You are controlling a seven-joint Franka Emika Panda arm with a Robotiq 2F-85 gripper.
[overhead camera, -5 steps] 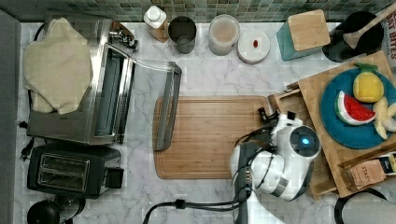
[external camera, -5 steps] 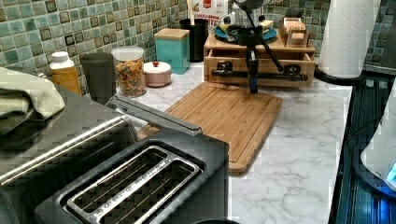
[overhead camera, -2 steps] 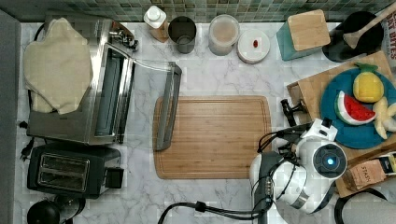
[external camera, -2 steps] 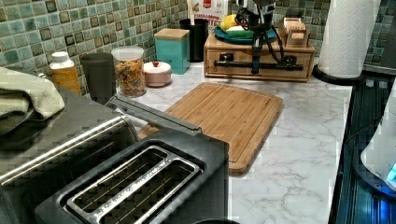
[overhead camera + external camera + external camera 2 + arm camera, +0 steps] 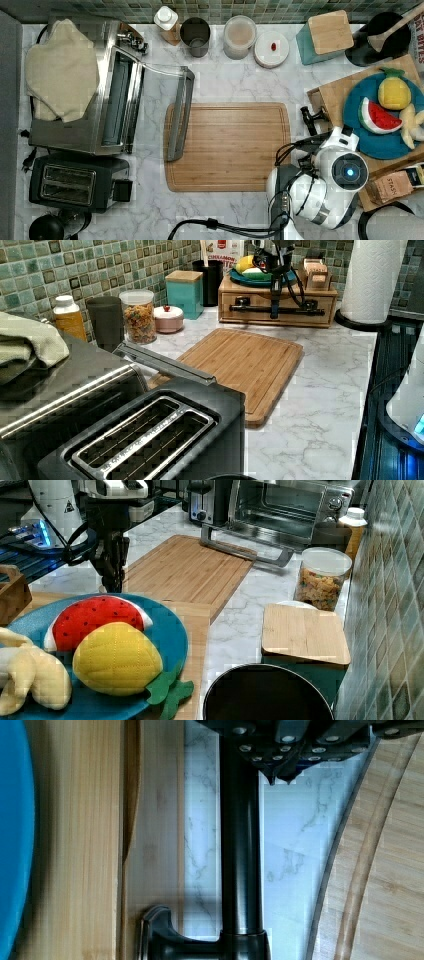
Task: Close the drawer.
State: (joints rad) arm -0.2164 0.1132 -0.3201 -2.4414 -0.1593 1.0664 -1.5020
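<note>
Against the wooden box in the left view, the drawer (image 5: pixel 277 301) sits pushed in, bar handle (image 5: pixel 275 309) running horizontally; pincer (image 5: pixel 274 315) at the handle, grip state unclear.

Pincer (image 5: pixel 280 777) over the drawer's black handle (image 5: pixel 241 855) — marble beneath.

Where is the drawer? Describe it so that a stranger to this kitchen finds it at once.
From the cutting board mid-counter, look to the wooden box behind it in the left view, beside the paper towel roll. The drawer is that box's front panel, below the blue plate; it alone carries a black bar handle.
</note>
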